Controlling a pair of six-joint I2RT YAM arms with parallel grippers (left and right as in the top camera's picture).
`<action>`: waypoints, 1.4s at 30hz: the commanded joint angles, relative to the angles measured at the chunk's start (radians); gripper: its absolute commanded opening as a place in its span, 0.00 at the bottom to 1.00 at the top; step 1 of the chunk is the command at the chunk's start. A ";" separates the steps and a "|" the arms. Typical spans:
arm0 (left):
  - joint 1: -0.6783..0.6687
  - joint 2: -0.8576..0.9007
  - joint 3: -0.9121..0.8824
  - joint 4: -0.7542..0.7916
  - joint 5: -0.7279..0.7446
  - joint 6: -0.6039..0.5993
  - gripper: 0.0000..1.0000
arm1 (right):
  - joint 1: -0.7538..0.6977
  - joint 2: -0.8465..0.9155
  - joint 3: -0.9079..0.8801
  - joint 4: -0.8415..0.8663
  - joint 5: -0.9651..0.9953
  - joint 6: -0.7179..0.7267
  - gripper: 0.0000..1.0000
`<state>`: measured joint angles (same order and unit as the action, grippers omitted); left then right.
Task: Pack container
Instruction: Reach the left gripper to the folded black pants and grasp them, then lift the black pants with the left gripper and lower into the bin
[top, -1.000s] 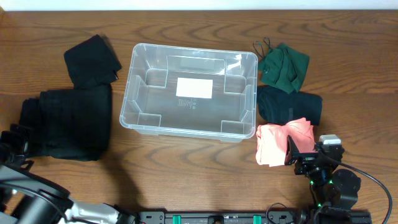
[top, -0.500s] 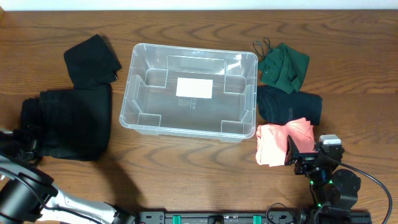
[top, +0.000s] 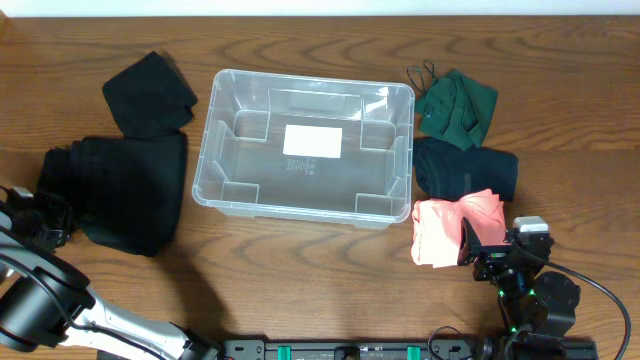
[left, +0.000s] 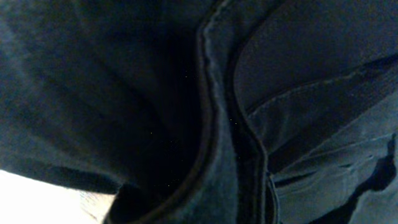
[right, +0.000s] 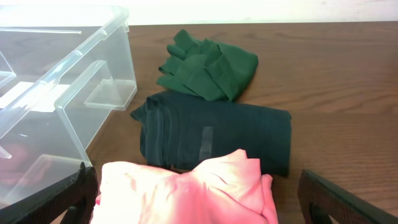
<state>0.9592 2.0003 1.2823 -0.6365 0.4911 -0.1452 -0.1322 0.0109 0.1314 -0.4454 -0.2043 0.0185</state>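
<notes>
Clear container (top: 203, 165): upright, white label (top: 312, 141) on base
Left gripper (top: 48, 218): at black garment (top: 125, 195), jaw spacing cannot be told
Right gripper (right: 198, 196): spread wide over pink cloth (top: 445, 232)

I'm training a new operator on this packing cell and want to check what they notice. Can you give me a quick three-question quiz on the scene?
1. True or false: the container already holds clothing.
2. Which item lies nearest the right gripper? A. pink garment B. green garment C. black pile
3. Fill in the number: ___ garments lie on the table to the container's right.

Key: 1 false; 2 A; 3 three.
</notes>
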 joint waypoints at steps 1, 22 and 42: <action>-0.008 -0.019 -0.018 -0.075 -0.013 0.013 0.06 | 0.008 -0.005 -0.003 0.000 0.006 0.010 0.99; -0.240 -1.058 0.027 -0.129 0.052 -0.449 0.06 | 0.008 -0.005 -0.003 0.000 0.006 0.010 0.99; -1.142 -0.667 0.009 0.491 -0.179 -0.589 0.06 | 0.008 -0.005 -0.003 0.000 0.006 0.010 0.99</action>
<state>-0.1226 1.3140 1.2758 -0.1783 0.4114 -0.6735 -0.1322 0.0109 0.1310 -0.4454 -0.2047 0.0181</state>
